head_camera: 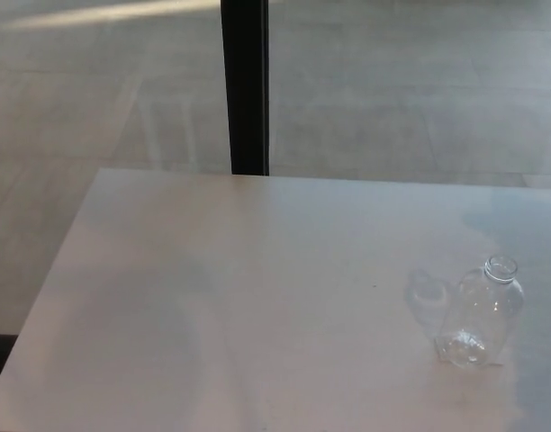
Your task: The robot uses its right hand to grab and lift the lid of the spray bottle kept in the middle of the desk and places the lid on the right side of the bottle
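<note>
Open-necked bottle (485, 313) upright on desk (239, 297)

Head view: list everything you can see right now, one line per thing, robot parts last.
Spray bottle: one, clear plastic, upright near the desk's right edge, neck open with no lid on it.
Lid: none visible anywhere in this view.
Desk: one, pale white top, fills the lower part of the view.
Post: one, black, upright behind the desk's far edge.
Floor: grey, beyond the desk.
Left hand: not in view.
Right hand: not in view.
</note>
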Available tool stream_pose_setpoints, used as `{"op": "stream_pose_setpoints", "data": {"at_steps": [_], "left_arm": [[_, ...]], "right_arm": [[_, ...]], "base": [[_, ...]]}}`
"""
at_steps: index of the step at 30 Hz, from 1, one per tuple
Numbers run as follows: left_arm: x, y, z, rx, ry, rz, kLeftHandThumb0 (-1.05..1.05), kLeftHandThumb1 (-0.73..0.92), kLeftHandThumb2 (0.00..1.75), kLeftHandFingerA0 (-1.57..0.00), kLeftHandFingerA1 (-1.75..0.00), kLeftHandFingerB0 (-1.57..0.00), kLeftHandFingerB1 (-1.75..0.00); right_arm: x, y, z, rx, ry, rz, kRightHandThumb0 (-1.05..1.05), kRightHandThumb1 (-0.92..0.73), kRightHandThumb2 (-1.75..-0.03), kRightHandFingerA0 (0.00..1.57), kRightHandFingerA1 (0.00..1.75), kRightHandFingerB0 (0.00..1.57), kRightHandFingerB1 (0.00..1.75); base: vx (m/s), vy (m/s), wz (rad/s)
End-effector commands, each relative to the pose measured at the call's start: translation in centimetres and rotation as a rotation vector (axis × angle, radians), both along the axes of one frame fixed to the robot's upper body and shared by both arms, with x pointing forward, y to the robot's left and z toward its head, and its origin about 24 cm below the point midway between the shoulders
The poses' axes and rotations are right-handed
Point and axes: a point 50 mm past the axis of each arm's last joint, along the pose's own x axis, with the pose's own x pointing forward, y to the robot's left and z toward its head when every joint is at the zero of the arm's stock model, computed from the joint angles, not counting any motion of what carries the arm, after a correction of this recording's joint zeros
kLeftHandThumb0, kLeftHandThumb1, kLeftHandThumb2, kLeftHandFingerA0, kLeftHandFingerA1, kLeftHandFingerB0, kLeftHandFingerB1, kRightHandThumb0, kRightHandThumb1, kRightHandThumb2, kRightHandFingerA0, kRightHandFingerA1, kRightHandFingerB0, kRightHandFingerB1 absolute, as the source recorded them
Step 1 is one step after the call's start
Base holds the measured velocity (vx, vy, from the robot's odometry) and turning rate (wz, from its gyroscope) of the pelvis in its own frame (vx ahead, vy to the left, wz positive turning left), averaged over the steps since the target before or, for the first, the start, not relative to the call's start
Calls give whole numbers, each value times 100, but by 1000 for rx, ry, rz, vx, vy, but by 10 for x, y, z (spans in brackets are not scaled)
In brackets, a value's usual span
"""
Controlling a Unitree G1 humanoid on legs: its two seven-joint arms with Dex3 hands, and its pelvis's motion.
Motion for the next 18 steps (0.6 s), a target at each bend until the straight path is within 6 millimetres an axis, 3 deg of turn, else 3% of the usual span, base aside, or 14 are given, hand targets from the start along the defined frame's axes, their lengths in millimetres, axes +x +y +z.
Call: {"op": "stream_pose_setpoints", "data": {"at_steps": [1, 2, 3, 4, 5, 6, 9, 11, 12, 13, 15, 16, 17, 18], "left_arm": [[1, 3, 2, 16, -5, -9, -68, 78, 64, -35, -46, -26, -32], [1, 3, 1, 14, -5, -9, -67, 78, 64, -35, -47, -26, -32], [1, 3, 1, 11, -4, -8, -68, 62, 97, -29, -54, -18, -45], [2, 3, 0, 11, -3, -6, -68, 62, 97, -29, -54, -18, -45], [2, 3, -1, 11, -1, -3, -67, 78, 64, -36, -45, -27, -31], [2, 4, -2, 10, 4, 2, -65, 78, 64, -38, -44, -27, -31], [4, 6, -4, 7, 2, 3, -65, 79, 64, -37, -44, -27, -31], [7, 5, -2, 4, -6, 4, -67, 78, 64, -40, -45, -29, -32], [7, 3, 1, -1, -13, 1, -68, 78, 64, -40, -49, -30, -33], [7, 2, 2, -2, -18, 0, -69, 77, 64, -41, -49, -31, -33], [7, 2, 3, -1, -19, 1, -69, 77, 64, -41, -49, -31, -33], [8, 0, 4, -2, -23, -2, -69, 78, 64, -42, -51, -31, -35], [8, -1, 4, -2, -25, -2, -69, 78, 64, -42, -51, -31, -35], [8, -1, 4, -7, -20, -3, -69, 76, 63, -41, -52, -32, -35]], "right_arm": [[-9, 3, -26, -7, -20, -24, -24, -52, -101, 89, 153, 86, 107], [-9, 4, -28, -2, -17, -22, -26, -54, -89, 88, 149, 87, 90], [-10, 5, -32, 9, -13, -17, -24, -57, -87, 86, 150, 83, 81], [-10, 6, -35, 14, -15, -10, -24, -57, -87, 86, 150, 83, 81], [-10, 8, -37, 19, -9, -5, -27, -71, -70, 78, 126, 72, 65], [-11, 10, -41, 34, 11, 6, -37, -73, -60, 78, 89, 58, 48], [-10, 12, -42, 31, 57, 13, -41, -73, -61, 77, 93, 48, 43], [-9, 10, -43, -22, 153, 13, -52, -72, -61, 42, 64, 24, 30], [-9, 10, -42, -57, 175, 15, -61, -59, -85, 19, 56, 14, 41], [-8, 10, -42, -75, 185, 14, -58, -71, -62, 14, 48, 16, 27], [-8, 11, -42, -81, 189, 11, -58, -71, -62, 14, 48, 16, 27], [-7, 11, -41, -117, 192, 4, -74, -52, -89, 0, 29, 2, 21], [-7, 11, -41, -134, 195, 0, -74, -52, -89, 0, 29, 2, 21], [-8, 10, -41, -141, 208, -6, -93, -56, -91, 0, 20, 1, 0]], "base": [[0, 0, 0], [0, 0, 0], [0, 0, 0], [0, 0, 0], [0, 0, 0], [0, 0, 0], [0, 0, 0], [0, 0, 0], [0, 0, 0], [0, 0, 0], [0, 0, 0], [0, 0, 0], [0, 0, 0], [0, 0, 0]]}}
